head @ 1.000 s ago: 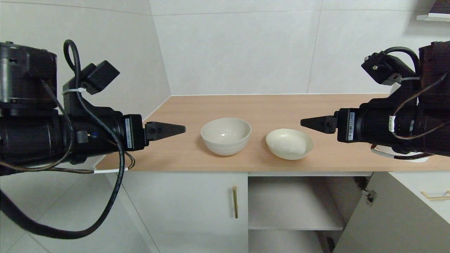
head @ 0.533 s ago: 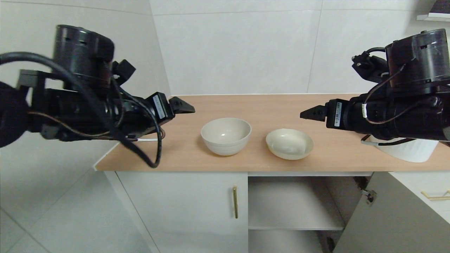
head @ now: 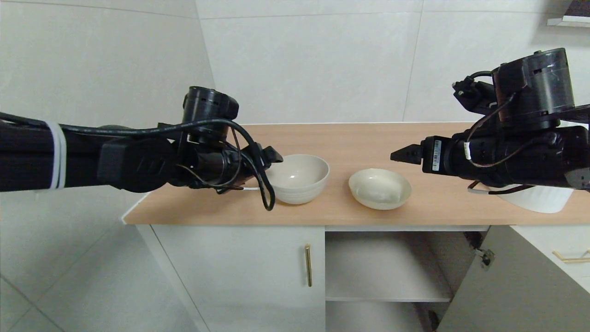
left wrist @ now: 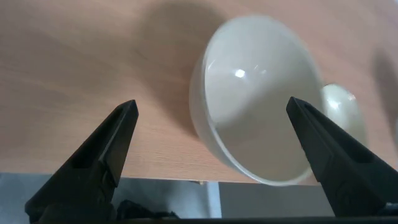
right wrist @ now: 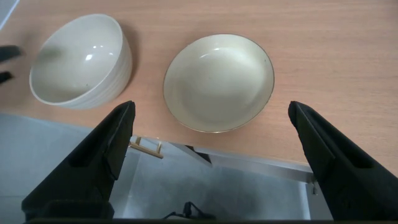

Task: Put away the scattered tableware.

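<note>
A deep cream bowl (head: 296, 178) and a shallow cream bowl (head: 379, 188) stand side by side on the wooden counter (head: 350, 138). My left gripper (head: 275, 157) hovers at the deep bowl's left rim. In the left wrist view this gripper (left wrist: 211, 104) is open, its fingers (left wrist: 99, 162) spread wide over the deep bowl (left wrist: 261, 99). My right gripper (head: 400, 154) hangs above and just right of the shallow bowl. In the right wrist view it (right wrist: 210, 109) is open over the shallow bowl (right wrist: 217, 81), with the deep bowl (right wrist: 78, 59) off to one side.
A white container (head: 539, 200) sits on the counter at the far right, under my right arm. Below the counter an open cabinet (head: 382, 263) shows a bare shelf, its door (head: 507, 286) swung out to the right. A closed door with a gold handle (head: 308, 265) is to the left.
My left arm has swung forward and to the right, bringing its gripper from just left of the deep bowl to its rim. The right gripper has barely shifted. Both bowls stayed put.
</note>
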Motion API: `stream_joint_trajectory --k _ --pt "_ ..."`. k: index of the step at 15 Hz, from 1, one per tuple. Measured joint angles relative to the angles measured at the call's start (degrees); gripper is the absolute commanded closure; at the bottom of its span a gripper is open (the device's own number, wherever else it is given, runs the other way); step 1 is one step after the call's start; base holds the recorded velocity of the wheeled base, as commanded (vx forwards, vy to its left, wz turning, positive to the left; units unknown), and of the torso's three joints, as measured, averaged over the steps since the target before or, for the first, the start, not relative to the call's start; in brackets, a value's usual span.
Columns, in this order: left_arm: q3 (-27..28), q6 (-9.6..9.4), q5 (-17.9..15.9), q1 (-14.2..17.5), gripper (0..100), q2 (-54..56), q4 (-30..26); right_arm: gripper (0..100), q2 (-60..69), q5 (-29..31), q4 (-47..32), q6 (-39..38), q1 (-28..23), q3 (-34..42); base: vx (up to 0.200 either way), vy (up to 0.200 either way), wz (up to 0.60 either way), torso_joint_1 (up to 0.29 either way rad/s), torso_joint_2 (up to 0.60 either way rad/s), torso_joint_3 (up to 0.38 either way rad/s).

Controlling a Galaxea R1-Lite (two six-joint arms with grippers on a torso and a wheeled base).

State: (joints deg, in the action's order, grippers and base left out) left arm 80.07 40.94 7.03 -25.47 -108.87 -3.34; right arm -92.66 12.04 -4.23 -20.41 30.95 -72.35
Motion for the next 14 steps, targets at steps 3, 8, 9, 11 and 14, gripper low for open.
stream_joint_trajectory --k 3,8,9,11,14 --pt "0.13 0.0 -0.01 -0.44 0 -2.15 0.01 0 -0.09 0.0 0.0 0.0 -0.02 0.05 0.0 0.0 0.0 0.0 0.0 0.0" --pt "0.11 0.0 0.02 -0.71 100 -2.97 0.01 0 -0.28 0.0 -0.06 0.07 -0.04 0.11 0.0 0.0 0.0 0.0 0.0 0.0" --pt "0.11 0.0 0.07 -0.74 100 -2.95 -0.05 0 -0.34 0.0 -0.09 0.1 -0.04 0.11 0.0 0.0 0.0 0.0 0.0 0.0" --pt "0.06 0.0 0.05 -0.74 100 -2.82 -0.1 0 -0.48 0.0 -0.17 0.1 -0.02 -0.05 0.0 0.0 0.0 0.0 0.0 0.0" --pt "-0.05 0.0 0.07 -0.74 100 -2.29 -0.07 0 -1.22 0.33 -0.33 0.1 -0.17 -0.41 0.0 0.0 0.0 0.0 0.0 0.0"
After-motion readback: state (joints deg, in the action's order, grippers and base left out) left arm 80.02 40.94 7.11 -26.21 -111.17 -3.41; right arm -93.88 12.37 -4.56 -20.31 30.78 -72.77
